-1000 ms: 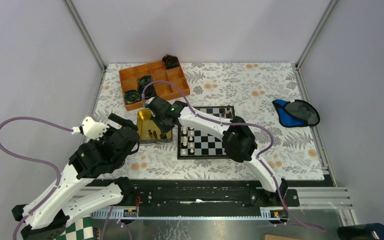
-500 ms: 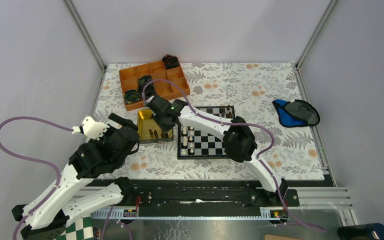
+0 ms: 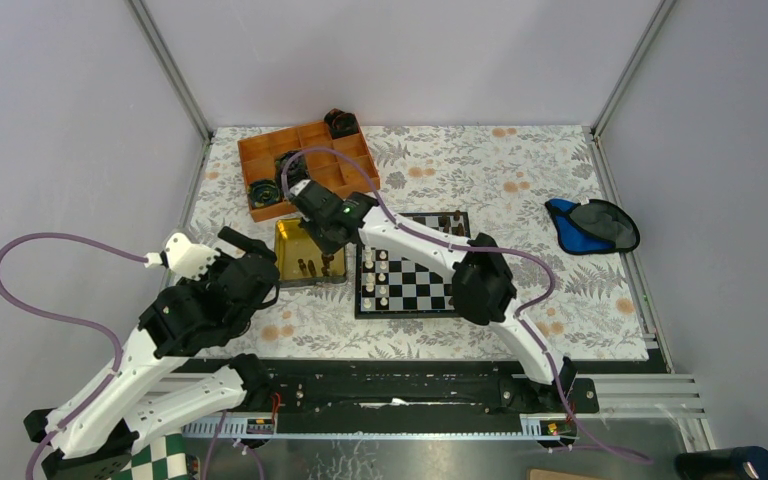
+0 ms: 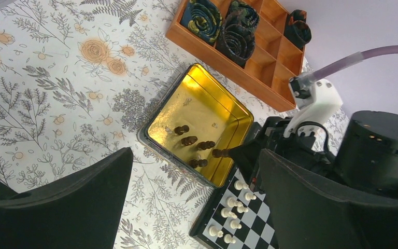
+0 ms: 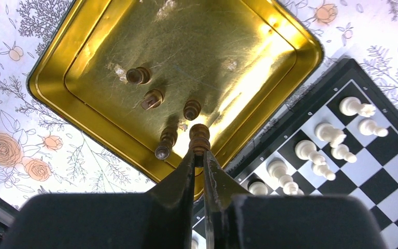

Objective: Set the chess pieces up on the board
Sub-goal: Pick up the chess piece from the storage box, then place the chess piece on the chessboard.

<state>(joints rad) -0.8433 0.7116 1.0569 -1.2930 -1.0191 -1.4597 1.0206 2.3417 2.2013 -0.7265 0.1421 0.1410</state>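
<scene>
Left fingers (image 4: pixel 72 202): black, spread wide with nothing between them. They hover over the floral-patterned counter (image 3: pixel 580 290) in the lower left of the top view, just to the left of the tin.
Board: a small square black-and-white chessboard (image 3: pixel 422 290) lies flat at the centre of the top view.
Pieces on the board: white chess pieces (image 5: pixel 327 133) stand in two columns along its left side. A few dark pieces (image 3: pixel 445 222) stand at its far edge.
Right fingers (image 5: pixel 184 179): black and drawn narrow, pinching a dark brown chess piece (image 5: pixel 199 137) at their tips.
Held piece: it points away from the wrist camera and sits over the tin's side nearest the board. I cannot tell whether it touches the tin.
Tin: a square gold-coloured metal tin (image 5: pixel 295 46) sits just left of the board, with a thin strip of counter between them.
Loose pieces: four more dark brown pieces (image 5: pixel 153 98) lie on the tin's floor.
Tray: an orange compartment tray (image 3: pixel 350 165) sits in the upper left, beyond the tin. Black coiled round objects (image 4: pixel 236 39) fill several of its cells.
Pouch: a blue and grey fabric pouch (image 3: pixel 590 225) lies at the right edge, well apart from the board.
</scene>
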